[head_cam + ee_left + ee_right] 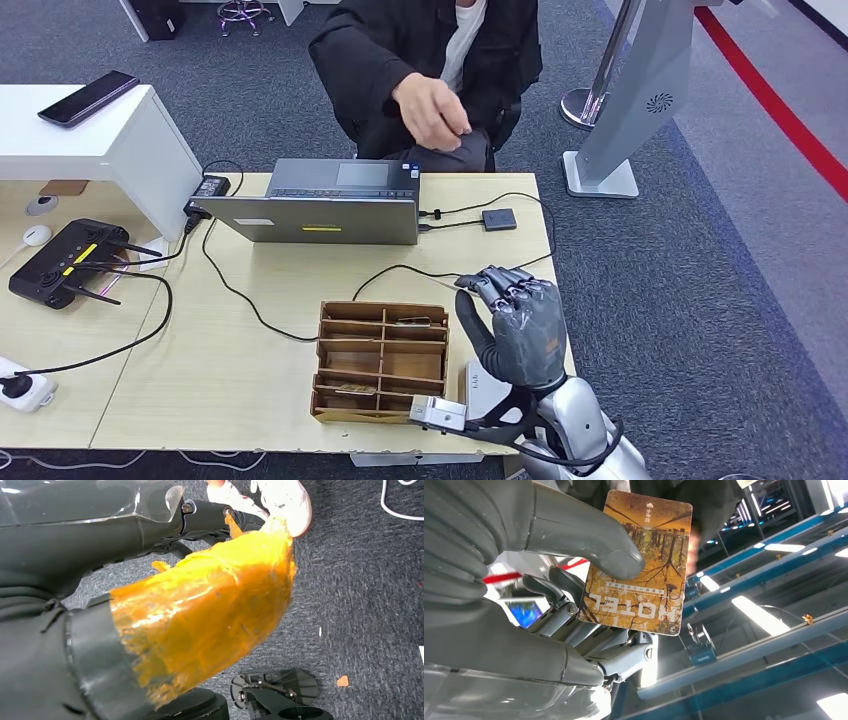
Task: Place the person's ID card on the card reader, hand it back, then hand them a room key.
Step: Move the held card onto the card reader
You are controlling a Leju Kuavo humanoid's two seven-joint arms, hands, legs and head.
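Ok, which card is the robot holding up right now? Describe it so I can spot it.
Start at the light wooden desk and find the right hand raised at its right end, beside the brown cardboard organizer. Pinched under its thumb is the room key card: golden-brown, printed with autumn trees and the word HOTEL.

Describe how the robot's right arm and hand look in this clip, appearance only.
The right hand is dark grey, with segmented darker fingers, a thick smooth grey thumb and exposed metal joints. The silver forearm carries black cables and a small grey camera block.
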